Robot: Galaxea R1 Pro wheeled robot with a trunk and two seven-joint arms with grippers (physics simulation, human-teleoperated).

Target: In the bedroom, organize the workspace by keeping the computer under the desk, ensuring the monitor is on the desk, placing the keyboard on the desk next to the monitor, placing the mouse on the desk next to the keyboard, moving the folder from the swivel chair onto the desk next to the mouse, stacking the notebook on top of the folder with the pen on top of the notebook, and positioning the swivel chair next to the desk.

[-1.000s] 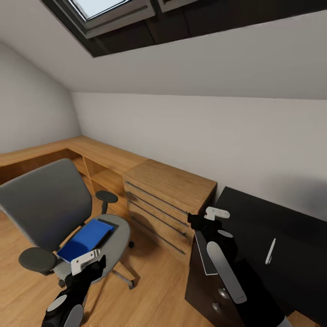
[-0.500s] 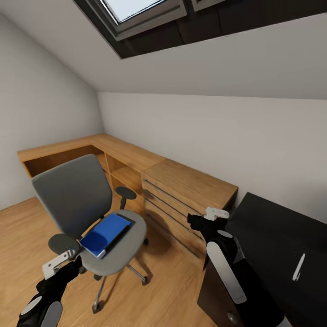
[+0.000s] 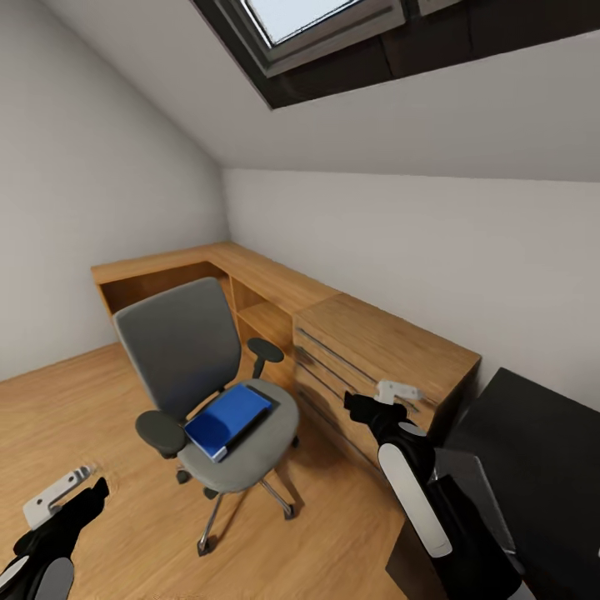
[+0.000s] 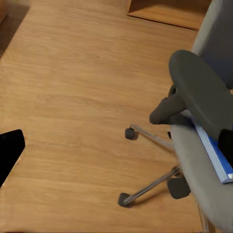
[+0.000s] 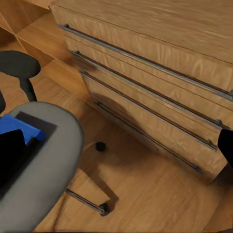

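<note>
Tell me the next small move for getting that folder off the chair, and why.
Probably bring the left gripper up and toward the seat of the swivel chair. The folder lies flat on that seat, nothing grips it, and the left gripper hangs low over the floor, well short of the chair, while the right gripper sits nearer the drawer chest.

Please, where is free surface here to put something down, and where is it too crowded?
The light-wood drawer chest has a bare top, bordered by the wall and the black desk. The corner shelf unit top is bare too. The swivel chair seat is crowded: the blue folder covers most of it.
</note>
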